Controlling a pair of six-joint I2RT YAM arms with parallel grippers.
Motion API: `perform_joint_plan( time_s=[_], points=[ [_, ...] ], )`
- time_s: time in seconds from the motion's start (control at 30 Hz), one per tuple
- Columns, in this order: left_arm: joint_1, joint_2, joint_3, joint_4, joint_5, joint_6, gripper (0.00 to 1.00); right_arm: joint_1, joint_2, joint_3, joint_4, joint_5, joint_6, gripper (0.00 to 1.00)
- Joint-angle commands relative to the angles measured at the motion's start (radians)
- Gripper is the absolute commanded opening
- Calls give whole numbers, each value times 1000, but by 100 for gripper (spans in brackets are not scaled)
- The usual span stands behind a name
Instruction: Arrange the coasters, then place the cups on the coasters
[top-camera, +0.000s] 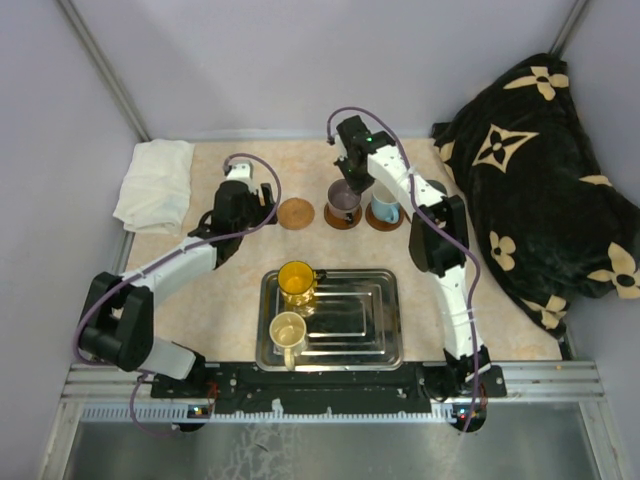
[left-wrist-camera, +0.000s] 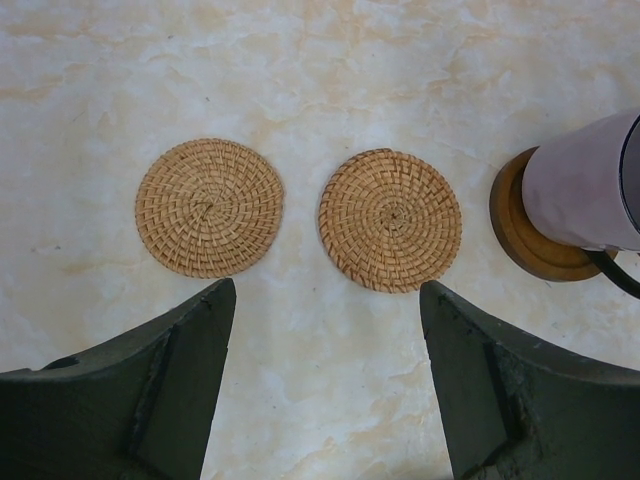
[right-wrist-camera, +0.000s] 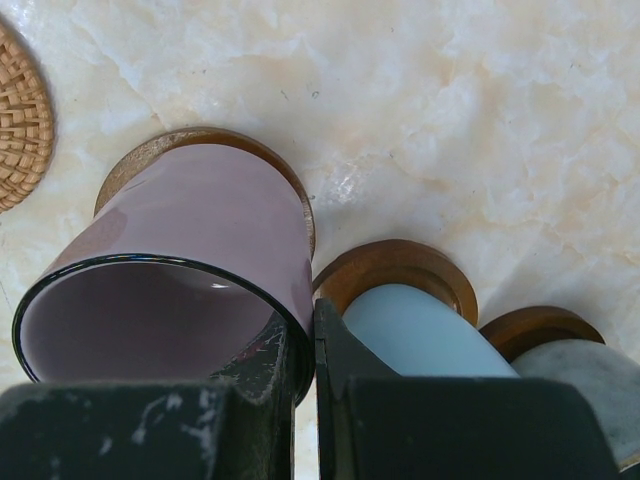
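Note:
Two woven tan coasters (left-wrist-camera: 210, 207) (left-wrist-camera: 390, 220) lie side by side on the marble table, just ahead of my open left gripper (left-wrist-camera: 328, 290), which holds nothing. To their right the purple cup (left-wrist-camera: 585, 195) stands on a dark wooden coaster (left-wrist-camera: 525, 235). My right gripper (right-wrist-camera: 305, 330) is shut on this purple cup's (right-wrist-camera: 200, 230) rim, one finger inside and one outside. Beside it a light-blue cup (right-wrist-camera: 420, 335) and a grey cup (right-wrist-camera: 590, 380) each sit on a brown coaster. A yellow cup (top-camera: 297, 280) and a cream cup (top-camera: 288, 330) stand in the steel tray (top-camera: 370, 320).
A folded white towel (top-camera: 155, 185) lies at the back left corner. A black blanket with beige flowers (top-camera: 540, 170) is heaped along the right side. Grey walls close the table at the back and left.

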Motion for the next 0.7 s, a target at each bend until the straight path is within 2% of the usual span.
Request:
perform_joint_plan(
  time_s=[0.0,0.67],
  points=[
    [-1,15,36,17,10,11,81,2,-48,-37,-86,11,4,0],
    [-3,15,30,29,22,0,81,6,-86,-108,-62,19,23,0]
  ],
)
